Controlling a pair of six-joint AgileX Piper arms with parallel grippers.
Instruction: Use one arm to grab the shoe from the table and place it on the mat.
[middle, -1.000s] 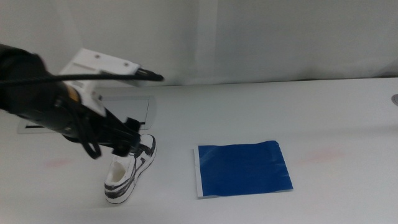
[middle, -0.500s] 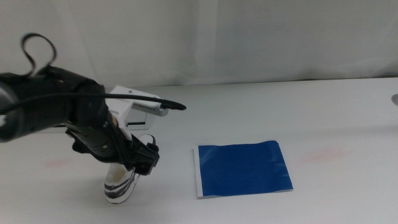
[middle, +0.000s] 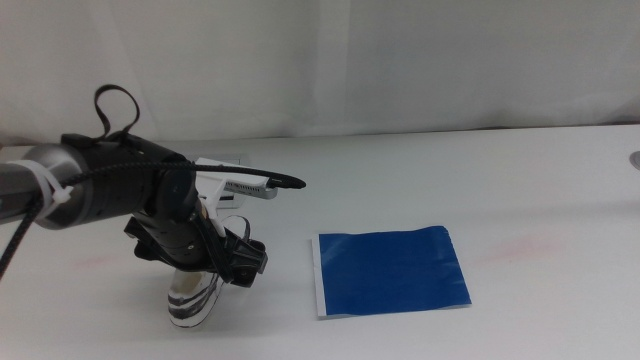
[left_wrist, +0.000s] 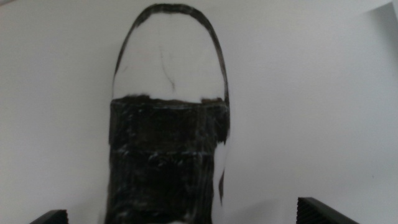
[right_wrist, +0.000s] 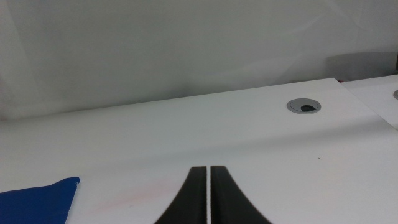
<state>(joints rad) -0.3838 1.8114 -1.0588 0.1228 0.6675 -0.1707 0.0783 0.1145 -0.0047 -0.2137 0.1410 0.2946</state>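
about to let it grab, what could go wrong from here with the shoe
The left gripper hangs low over the shoe, jaws open on either side; closing off-centre could twist or tip it. The mat is thin, so a dragged shoe might shift it. The right gripper waits, shut.

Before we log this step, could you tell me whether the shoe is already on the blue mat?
No, the shoe stands on the white table, apart from the mat.

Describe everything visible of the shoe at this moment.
The shoe is a small white low-top sneaker with black panels and a white sole, standing upright on the white table, left of the blue mat and apart from it. The left gripper sits over it, hiding much of it. In the left wrist view its white toe and broad black band show between open jaws.
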